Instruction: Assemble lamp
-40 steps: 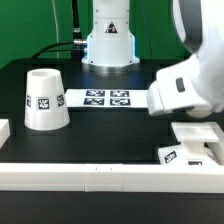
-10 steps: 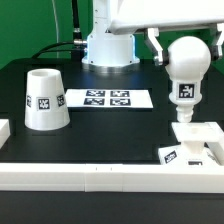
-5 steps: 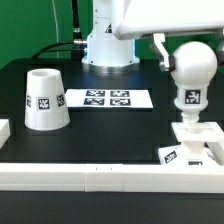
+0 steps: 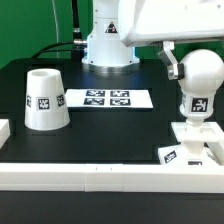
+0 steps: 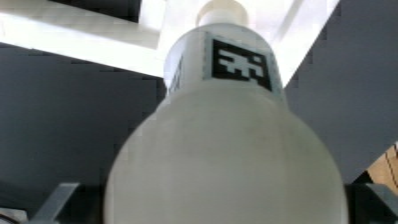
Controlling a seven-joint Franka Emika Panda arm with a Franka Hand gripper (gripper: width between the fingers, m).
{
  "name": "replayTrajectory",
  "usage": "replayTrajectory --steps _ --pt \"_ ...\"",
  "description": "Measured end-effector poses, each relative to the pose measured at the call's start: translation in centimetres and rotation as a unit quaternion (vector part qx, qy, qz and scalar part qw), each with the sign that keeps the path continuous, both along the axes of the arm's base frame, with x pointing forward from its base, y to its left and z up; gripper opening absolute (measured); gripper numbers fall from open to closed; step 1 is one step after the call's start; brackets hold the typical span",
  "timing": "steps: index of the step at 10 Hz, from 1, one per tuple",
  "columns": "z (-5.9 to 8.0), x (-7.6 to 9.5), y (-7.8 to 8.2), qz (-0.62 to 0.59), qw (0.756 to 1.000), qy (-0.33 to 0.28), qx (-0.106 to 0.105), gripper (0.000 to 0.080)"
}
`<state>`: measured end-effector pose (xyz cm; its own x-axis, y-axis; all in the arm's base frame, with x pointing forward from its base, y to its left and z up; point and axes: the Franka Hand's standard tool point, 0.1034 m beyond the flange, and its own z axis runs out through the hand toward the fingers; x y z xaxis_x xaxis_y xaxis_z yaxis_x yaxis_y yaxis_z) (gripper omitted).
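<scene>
The white round-topped bulb (image 4: 202,84) hangs upright at the exterior view's right, its narrow neck pointing down just above the low square base block (image 4: 194,134). My gripper (image 4: 197,62) is shut on the bulb's round head. In the wrist view the bulb (image 5: 222,130) fills the picture, its tag facing the camera and its tip over the base (image 5: 210,22). The tapered shade (image 4: 44,99) stands upright on the table at the exterior view's left, apart from the arm.
The marker board (image 4: 106,98) lies flat on the black table behind the middle. A long white rail (image 4: 100,175) runs along the front edge. The arm's white pedestal (image 4: 108,45) stands at the back.
The bulb has moved up with my gripper and is now just over the base block. The shade has not moved.
</scene>
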<state>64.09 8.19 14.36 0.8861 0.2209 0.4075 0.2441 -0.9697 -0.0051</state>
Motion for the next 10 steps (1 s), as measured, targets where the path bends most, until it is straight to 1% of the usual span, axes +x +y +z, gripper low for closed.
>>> replayTrajectory --steps 4,10 --pt "-1.2 -0.7 0.4 0.003 1.000 0.009 -0.001 0.0578" --pt "-1.3 -0.5 0.4 0.002 1.000 0.001 0.000 0.0578"
